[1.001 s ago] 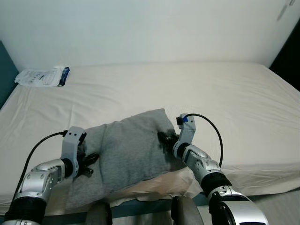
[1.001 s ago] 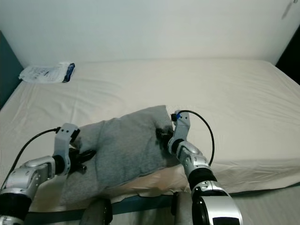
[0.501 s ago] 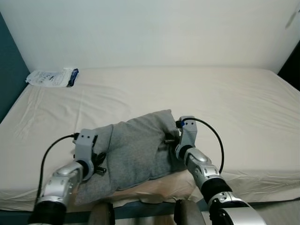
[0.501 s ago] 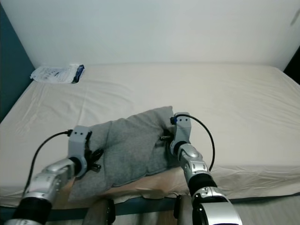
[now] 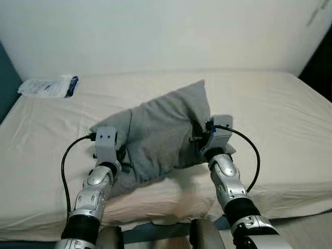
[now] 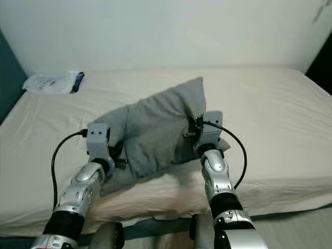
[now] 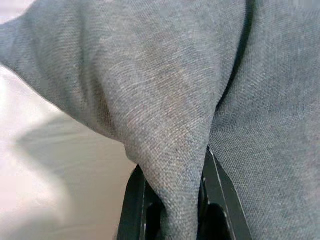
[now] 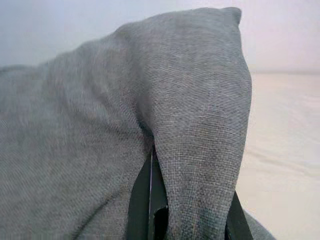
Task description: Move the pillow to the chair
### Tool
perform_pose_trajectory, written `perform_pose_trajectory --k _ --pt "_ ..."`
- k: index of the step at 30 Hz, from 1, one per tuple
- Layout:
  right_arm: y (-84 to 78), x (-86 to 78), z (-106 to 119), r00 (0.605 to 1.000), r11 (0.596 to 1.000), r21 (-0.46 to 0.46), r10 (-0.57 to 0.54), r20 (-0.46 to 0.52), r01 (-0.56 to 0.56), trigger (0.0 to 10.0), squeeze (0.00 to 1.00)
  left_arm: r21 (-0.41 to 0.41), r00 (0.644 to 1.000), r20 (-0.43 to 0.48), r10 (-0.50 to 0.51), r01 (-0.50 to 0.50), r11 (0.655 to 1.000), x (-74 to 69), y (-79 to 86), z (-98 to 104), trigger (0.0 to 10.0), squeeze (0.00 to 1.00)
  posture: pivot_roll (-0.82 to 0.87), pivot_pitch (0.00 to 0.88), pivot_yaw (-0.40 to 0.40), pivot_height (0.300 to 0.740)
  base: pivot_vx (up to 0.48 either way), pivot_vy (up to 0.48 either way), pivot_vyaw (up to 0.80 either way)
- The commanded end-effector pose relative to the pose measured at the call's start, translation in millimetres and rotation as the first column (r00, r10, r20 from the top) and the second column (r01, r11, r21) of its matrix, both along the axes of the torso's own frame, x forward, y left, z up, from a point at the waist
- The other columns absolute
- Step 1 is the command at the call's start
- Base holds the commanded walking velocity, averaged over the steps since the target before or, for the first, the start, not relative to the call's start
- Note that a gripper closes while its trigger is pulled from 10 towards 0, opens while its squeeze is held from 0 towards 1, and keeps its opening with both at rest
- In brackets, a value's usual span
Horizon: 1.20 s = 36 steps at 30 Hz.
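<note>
Grey fabric pillow (image 5: pixel 166 132), clamped at both ends by left gripper (image 7: pixel 172 192) and right gripper (image 8: pixel 192 192) jaws, seems lifted off the cream bed (image 5: pixel 270 104); next, carry to the chair.

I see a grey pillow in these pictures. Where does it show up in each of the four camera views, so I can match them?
Left eye view: the grey pillow is at the centre, raised between both arms above the bed.
Right eye view: centre again.
Left wrist view: a fold of it is pinched between the left gripper fingers.
Right wrist view: a side edge is clamped in the right gripper.
Shared landmark: the cream bed.
</note>
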State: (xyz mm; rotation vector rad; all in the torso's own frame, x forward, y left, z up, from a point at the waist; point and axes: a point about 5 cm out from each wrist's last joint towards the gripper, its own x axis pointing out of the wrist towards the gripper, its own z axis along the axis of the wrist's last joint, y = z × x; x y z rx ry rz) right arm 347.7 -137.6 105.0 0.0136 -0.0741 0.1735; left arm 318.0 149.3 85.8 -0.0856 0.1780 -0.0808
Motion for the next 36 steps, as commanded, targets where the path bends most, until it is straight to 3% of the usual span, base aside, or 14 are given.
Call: perform_pose_trajectory --k 1,4,10,13,36 --pt "5.8 -4.0 -8.4 1.0 0.998 -0.053 0.021 -0.015 -0.022 10.0 0.0 0.022 0.998 0.069 0.002 -0.004 1.0 -1.6 -7.5 8.0 10.0 0.0 0.0 0.0 -0.066 0.583 0.0 0.0 0.0" --pt "6.1 -4.5 -10.1 1.0 0.998 -0.057 0.021 -0.023 -0.022 10.0 0.0 0.026 0.997 0.076 0.005 -0.007 1.0 -2.2 -9.3 8.4 10.0 0.0 0.0 0.0 -0.067 0.583 0.0 0.0 0.0" --pt "3.3 -5.2 -13.2 0.999 0.994 -0.105 -0.029 -0.016 0.027 10.0 0.0 0.107 0.993 0.12 0.019 -0.032 0.994 -2.0 -11.6 8.5 10.0 0.0 0.0 0.0 -0.076 0.583 0.0 0.0 0.0" --pt "8.1 -4.9 -14.4 1.0 0.989 -0.15 -0.015 -0.02 0.012 10.0 0.0 0.098 0.99 0.137 0.036 -0.05 0.994 -1.8 -10.0 8.3 10.0 0.0 0.0 0.0 -0.073 0.598 0.0 0.0 0.0" --pt "8.0 -5.9 -26.7 0.994 0.992 -0.128 -0.035 -0.105 0.021 10.0 0.0 0.141 0.991 0.136 0.008 -0.027 0.99 -5.3 -11.1 1.9 10.0 0.0 0.01 0.0 -0.069 0.663 0.0 0.0 0.0"
